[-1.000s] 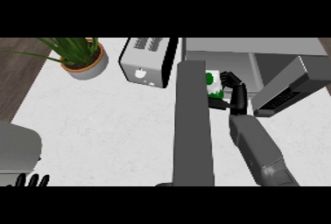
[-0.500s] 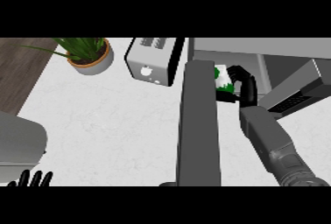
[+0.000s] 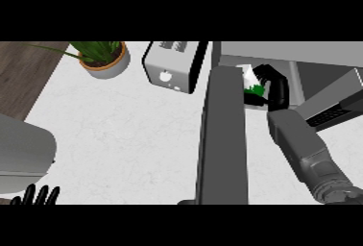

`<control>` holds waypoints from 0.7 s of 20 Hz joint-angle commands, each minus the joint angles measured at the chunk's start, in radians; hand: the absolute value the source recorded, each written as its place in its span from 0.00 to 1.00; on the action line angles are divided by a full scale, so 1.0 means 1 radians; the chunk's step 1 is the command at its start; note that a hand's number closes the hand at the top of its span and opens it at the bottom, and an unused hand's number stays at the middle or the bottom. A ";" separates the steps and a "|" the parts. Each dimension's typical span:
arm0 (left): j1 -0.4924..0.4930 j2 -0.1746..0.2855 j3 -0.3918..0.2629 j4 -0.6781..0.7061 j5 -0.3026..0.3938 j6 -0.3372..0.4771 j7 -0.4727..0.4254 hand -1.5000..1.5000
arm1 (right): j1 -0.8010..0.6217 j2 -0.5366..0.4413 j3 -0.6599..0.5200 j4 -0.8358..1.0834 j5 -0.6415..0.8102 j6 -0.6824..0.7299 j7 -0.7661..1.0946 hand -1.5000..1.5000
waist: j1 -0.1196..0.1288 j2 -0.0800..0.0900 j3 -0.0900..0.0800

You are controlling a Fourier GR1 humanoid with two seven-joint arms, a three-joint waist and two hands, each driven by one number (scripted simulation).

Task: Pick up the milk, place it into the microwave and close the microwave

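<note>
While the milk (image 3: 249, 80) is held just inside the microwave (image 3: 297, 50) by the right hand (image 3: 275, 89), fingers curled round it, it should be set upright, deep enough to be cleared by the microwave's door (image 3: 225, 134)

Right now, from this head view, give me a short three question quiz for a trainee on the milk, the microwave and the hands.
1. True or false: the microwave door is shut.
2. The fingers of the right hand curl round which thing? A the toaster, B the milk, C the plant.
3. Which hand rests open, fingers up, at the view's lower left edge?

Key: 1 false, the door stands open. 2 B. 3 the left hand.
</note>
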 commanded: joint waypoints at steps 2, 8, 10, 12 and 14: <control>-0.008 0.014 0.021 -0.012 0.022 -0.006 0.011 0.00 | -0.058 -0.030 -0.051 -0.015 -0.040 0.018 -0.020 1.00 | 0.006 0.003 0.001; 0.006 0.024 0.015 0.007 0.005 -0.024 0.000 0.00 | -0.051 -0.025 -0.041 -0.005 -0.001 -0.160 -0.090 1.00 | 0.027 0.008 0.000; -0.024 0.002 -0.005 0.014 -0.011 0.000 0.013 0.00 | -0.061 -0.033 -0.056 -0.004 -0.006 -0.210 -0.081 1.00 | 0.022 0.015 0.000; -0.017 0.030 0.016 0.022 0.012 -0.029 0.014 0.00 | -0.073 -0.052 -0.066 0.002 -0.007 -0.254 -0.062 1.00 | 0.028 0.015 -0.001; -0.020 0.023 0.021 0.028 0.011 -0.027 -0.003 0.00 | -0.071 -0.035 -0.075 -0.001 -0.009 -0.290 -0.068 1.00 | 0.043 0.020 0.000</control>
